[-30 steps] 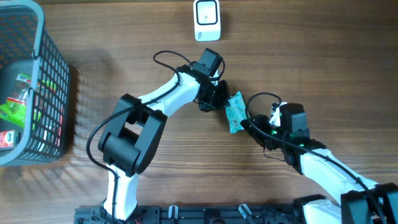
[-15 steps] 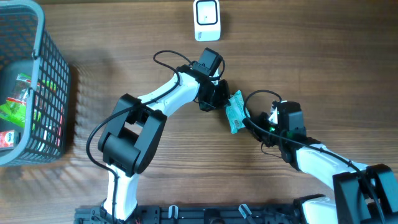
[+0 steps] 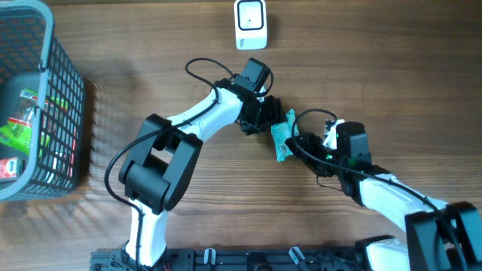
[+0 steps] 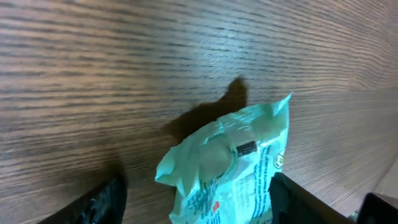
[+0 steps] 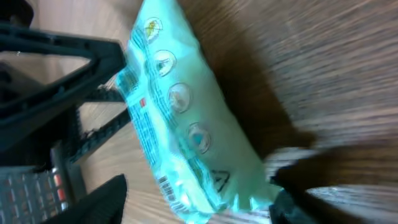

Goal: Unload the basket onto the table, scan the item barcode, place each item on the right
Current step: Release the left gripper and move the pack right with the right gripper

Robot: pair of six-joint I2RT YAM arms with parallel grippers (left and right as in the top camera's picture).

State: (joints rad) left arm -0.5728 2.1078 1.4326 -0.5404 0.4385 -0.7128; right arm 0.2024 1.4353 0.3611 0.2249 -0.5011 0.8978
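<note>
Packet point(image 3: 282, 134) loose between released fingers of left gripper point(image 4: 198, 200) and right gripper point(image 5: 199, 202); grip one edge clear of barcode point(image 5: 166, 185), then face scanner point(image 3: 250, 24) beyond left gripper

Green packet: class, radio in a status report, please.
Left gripper open, right gripper open, one each side of packet. Packet on table, not at scanner. Left arm lies between them.

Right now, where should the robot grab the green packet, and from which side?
The packet is long and narrow, so probably squeeze its two long edges near the end, coming from the right gripper's side, where it lies between open jaws. Stay off the barcode by one edge.
</note>
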